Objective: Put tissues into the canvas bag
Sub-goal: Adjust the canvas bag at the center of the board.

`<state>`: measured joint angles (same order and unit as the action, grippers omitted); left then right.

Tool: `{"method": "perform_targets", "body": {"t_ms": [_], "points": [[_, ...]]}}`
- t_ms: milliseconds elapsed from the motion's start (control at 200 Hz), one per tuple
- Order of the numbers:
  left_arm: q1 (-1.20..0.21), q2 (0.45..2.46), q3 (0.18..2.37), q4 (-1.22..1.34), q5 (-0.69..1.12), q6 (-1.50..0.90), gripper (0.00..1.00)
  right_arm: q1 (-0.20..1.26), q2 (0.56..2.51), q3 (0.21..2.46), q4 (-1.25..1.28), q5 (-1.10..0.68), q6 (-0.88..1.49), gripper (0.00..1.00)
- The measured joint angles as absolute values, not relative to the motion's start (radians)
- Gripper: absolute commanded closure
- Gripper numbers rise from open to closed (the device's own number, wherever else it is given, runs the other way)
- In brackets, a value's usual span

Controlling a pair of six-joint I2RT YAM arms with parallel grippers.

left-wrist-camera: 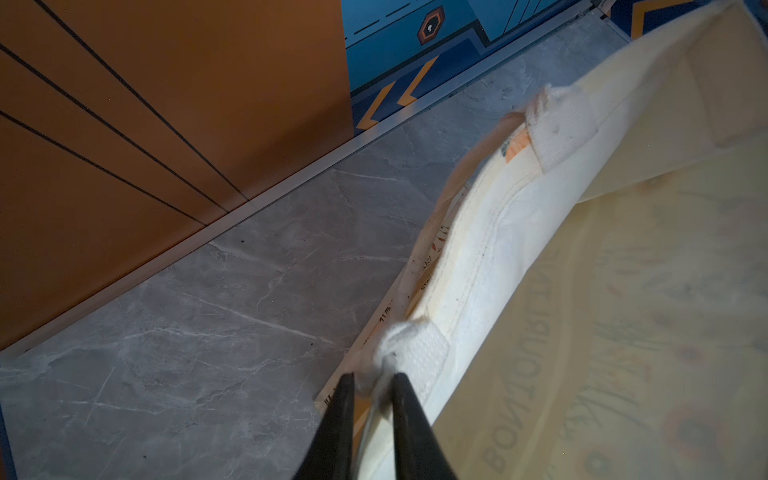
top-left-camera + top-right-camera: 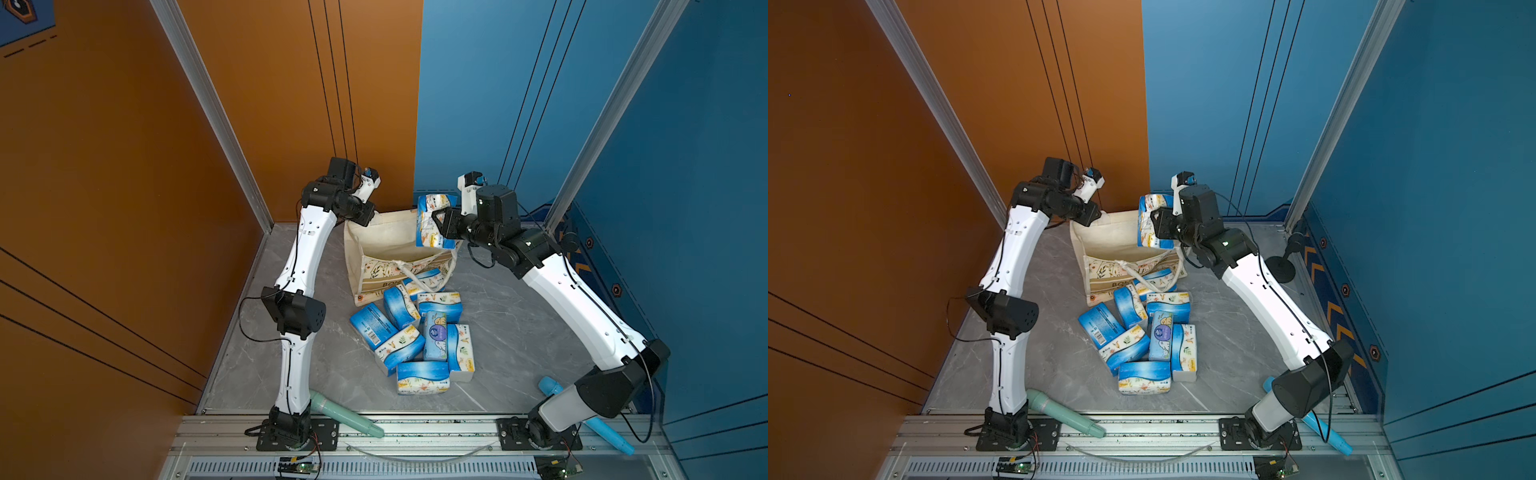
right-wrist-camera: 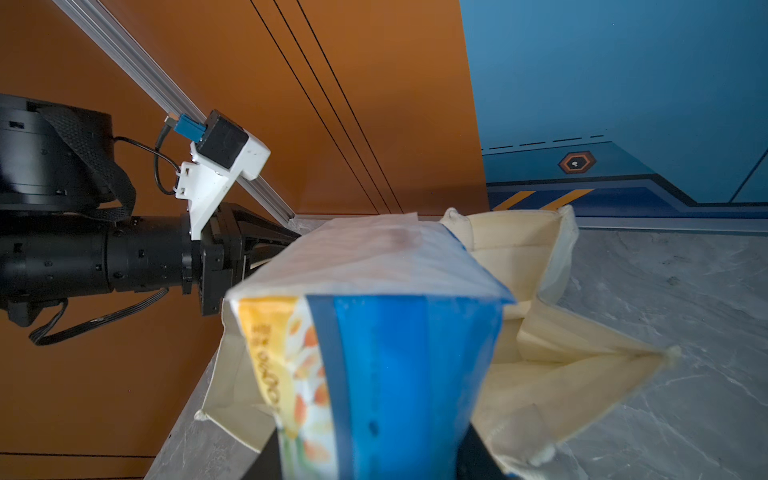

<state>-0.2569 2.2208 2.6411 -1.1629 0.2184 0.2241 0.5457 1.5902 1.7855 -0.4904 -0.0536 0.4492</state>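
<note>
Right jaws around tissue pack (image 2: 426, 220); long axis upright

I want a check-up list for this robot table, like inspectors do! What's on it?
Surface: grey marble-look table.
Job's things: canvas bag stands open; one tissue pack held over it; other packs piled in front.
Clutter: teal tube and light-blue tube by the arm bases.
Grippers: left gripper is closing on the bag's rim; right gripper grips the held pack.
Cables: black cables loop off both arms.
Surroundings: orange wall, blue wall, metal rail.
</note>
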Motion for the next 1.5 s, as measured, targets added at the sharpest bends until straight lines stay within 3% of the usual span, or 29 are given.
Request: {"method": "perform_targets", "body": {"t_ms": [105,200,310,421,466,696,971,1292,1502], "points": [[-0.26,2.236,2.641,-1.163,0.221,0.224,0.84,0.552,1.644,1.829,-0.479,-0.056,0.449,0.69],[-0.26,2.239,2.625,-1.16,0.223,0.231,0.63,0.557,1.681,1.858,-0.478,-0.06,0.449,0.69],[-0.261,2.239,2.609,-1.16,0.233,0.232,0.47,0.558,1.709,1.868,-0.479,-0.062,0.449,0.69],[-0.261,2.239,2.604,-1.16,0.245,0.231,0.44,0.558,1.735,1.869,-0.479,-0.061,0.449,0.69],[-0.261,2.239,2.603,-1.161,0.252,0.232,0.47,0.558,1.745,1.869,-0.48,-0.061,0.449,0.69],[-0.261,2.238,2.556,-1.157,0.286,0.256,1.0,0.558,1.771,1.869,-0.49,-0.062,0.449,0.69],[-0.263,2.233,2.527,-1.16,0.287,0.239,1.0,0.558,1.773,1.868,-0.504,-0.052,0.445,0.69],[-0.366,2.203,2.608,-1.148,0.093,0.159,1.0,0.558,1.771,1.808,-0.506,-0.033,0.441,0.7],[-0.458,2.033,2.378,-0.976,-0.013,0.113,1.0,0.558,1.771,1.78,-0.512,-0.018,0.434,0.7]]}}
